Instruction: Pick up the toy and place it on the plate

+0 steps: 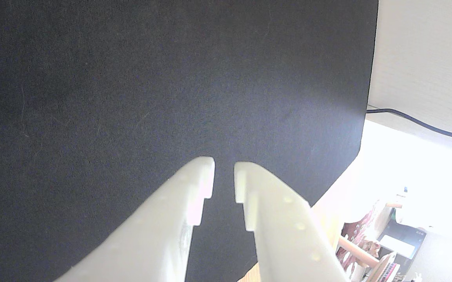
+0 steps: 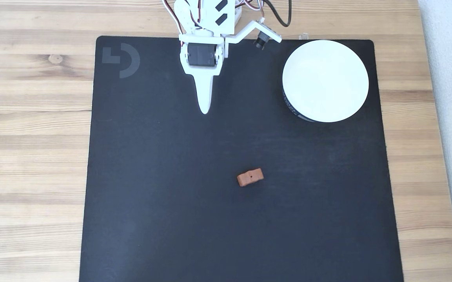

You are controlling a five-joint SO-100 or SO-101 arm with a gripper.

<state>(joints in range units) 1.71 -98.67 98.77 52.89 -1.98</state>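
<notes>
The toy (image 2: 250, 177), a small reddish-brown block with a tiny dark hole in its edge, lies near the middle of the black mat in the fixed view. The plate (image 2: 325, 80), round and white with a dark outer band, stands at the mat's upper right and holds nothing. My white gripper (image 2: 204, 109) hangs over the mat's upper middle, well above the toy in the picture and left of the plate. In the wrist view the gripper (image 1: 224, 166) has its jaws almost together, with a thin slit and nothing between them, over bare mat.
The black mat (image 2: 171, 196) covers most of a wooden table (image 2: 29, 137). In the wrist view a black cable (image 1: 422, 125) runs past the mat's right edge, and room clutter shows at the lower right. The arm's base and wires sit at the top edge of the fixed view.
</notes>
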